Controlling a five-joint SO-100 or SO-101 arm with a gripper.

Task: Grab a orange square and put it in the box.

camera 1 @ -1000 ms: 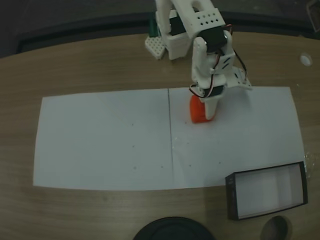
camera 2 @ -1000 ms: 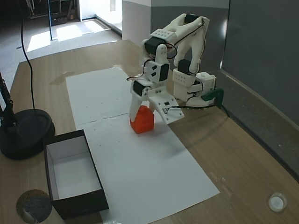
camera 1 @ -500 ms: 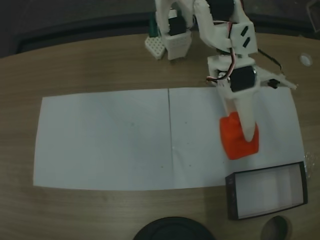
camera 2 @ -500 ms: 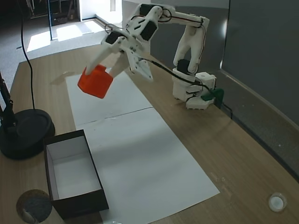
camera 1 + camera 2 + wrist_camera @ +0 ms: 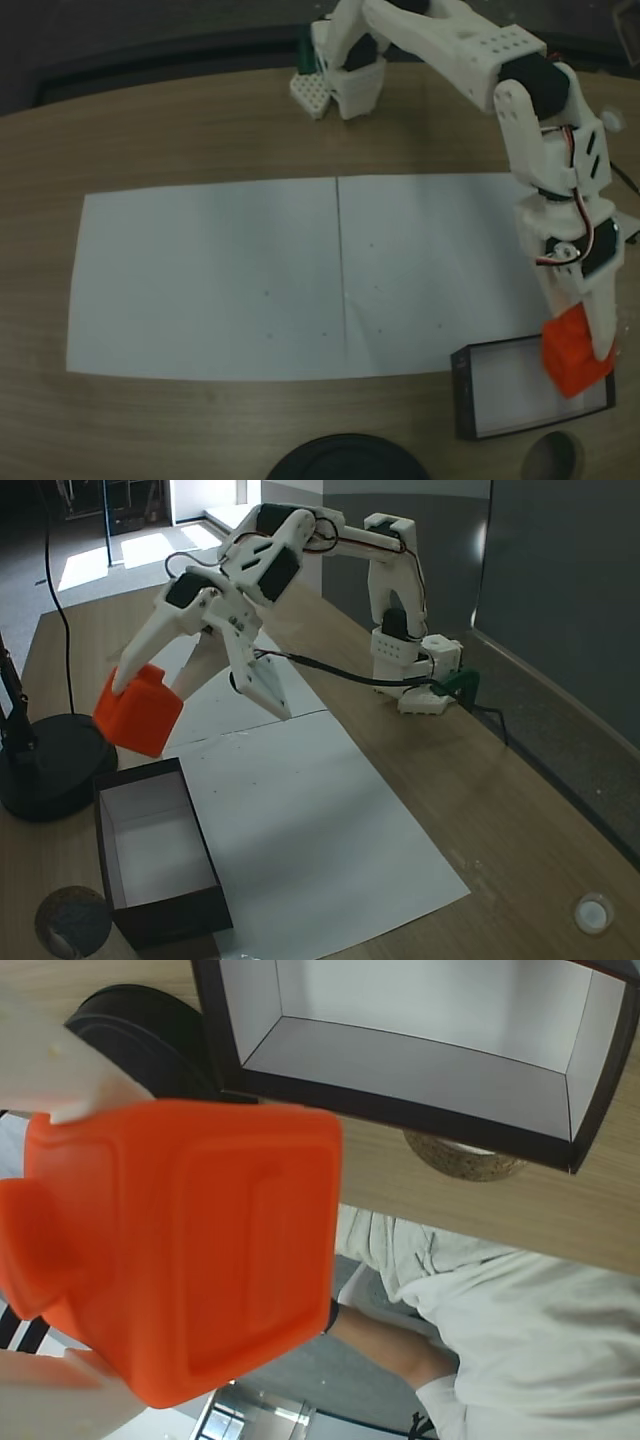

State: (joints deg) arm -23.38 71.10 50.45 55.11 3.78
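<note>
My gripper (image 5: 588, 352) is shut on the orange square (image 5: 572, 362), a bright orange-red cube held in the air. In a fixed view the cube hangs over the right end of the box (image 5: 462, 396), a shallow black-walled tray with a white floor. In another fixed view the orange square (image 5: 138, 710) hangs in the gripper (image 5: 135, 692) just above the far end of the box (image 5: 176, 920). The wrist view has the orange square (image 5: 190, 1250) large between my white fingers (image 5: 60, 1070), with the box (image 5: 400, 1065) beyond it.
A white paper sheet (image 5: 250, 280) covers the middle of the wooden table. A round black object (image 5: 50, 765) stands beside the box, and a cork disc (image 5: 72, 922) lies near its front corner. A small white cap (image 5: 593, 913) lies apart. A seated person's clothing (image 5: 520, 1320) lies past the table edge.
The arm lifted the orange square off the paper sheet and swung it across to the box. It now hangs over the box's end, lower than half a second ago.
</note>
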